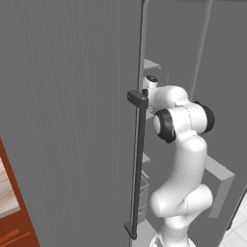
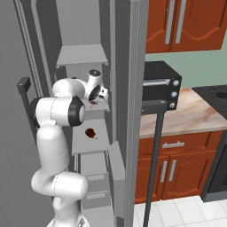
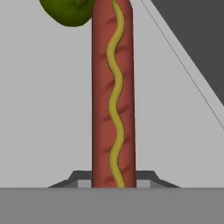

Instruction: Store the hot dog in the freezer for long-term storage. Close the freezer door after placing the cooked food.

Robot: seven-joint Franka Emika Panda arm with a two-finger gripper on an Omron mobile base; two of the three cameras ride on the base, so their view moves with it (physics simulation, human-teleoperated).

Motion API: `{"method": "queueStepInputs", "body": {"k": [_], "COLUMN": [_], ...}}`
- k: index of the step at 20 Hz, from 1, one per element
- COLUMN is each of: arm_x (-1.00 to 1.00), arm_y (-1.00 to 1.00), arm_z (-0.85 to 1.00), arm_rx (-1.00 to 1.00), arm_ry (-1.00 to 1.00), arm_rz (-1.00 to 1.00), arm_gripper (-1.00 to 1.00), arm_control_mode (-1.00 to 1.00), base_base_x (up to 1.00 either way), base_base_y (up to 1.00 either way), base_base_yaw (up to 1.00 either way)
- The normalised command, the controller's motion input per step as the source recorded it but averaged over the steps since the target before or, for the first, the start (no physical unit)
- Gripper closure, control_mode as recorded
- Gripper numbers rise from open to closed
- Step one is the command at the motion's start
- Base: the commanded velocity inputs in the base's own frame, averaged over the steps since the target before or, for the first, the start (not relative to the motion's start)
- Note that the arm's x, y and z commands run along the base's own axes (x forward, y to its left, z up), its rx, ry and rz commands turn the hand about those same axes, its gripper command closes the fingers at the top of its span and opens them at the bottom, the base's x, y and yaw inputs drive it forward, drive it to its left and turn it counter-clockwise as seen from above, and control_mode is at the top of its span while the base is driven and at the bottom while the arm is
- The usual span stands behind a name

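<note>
Hot dog [image 3: 113, 96] sat clamped between your gripper [image 3: 113, 183] jaws; releasing beside that green fruit [image 3: 70, 11] ahead risked knocking it

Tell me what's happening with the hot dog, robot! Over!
Fingers shut on hot dog. Hand inside freezer, over a white shelf. Green fruit right beside the far end.
</note>
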Motion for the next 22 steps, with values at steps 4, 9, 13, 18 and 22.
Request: {"method": "queueStepInputs", "body": {"k": [4,9,13,18,22], "arm_x": [0.26,0.24,0.15,0.04,0.0], "arm_y": [0.0,0.0,0.0,0.0,0.0], "arm_z": [-0.13,-0.11,-0.1,-0.03,0.0], "arm_rx": [0.0,0.0,0.0,0.0,0.0], "arm_ry": [0.0,0.0,0.0,0.0,0.0], "arm_rz": [0.0,0.0,0.02,0.02,0.0], "arm_gripper": [1.0,1.0,-1.0,-1.0,-1.0], "arm_control_mode": [-1.0,-1.0,-1.0,-1.0,-1.0], "base_base_x": [0.0,0.0,0.0,0.0,0.0], "base_base_y": [0.0,0.0,0.0,0.0,0.0], "base_base_yaw": [0.0,0.0,0.0,0.0,0.0]}}
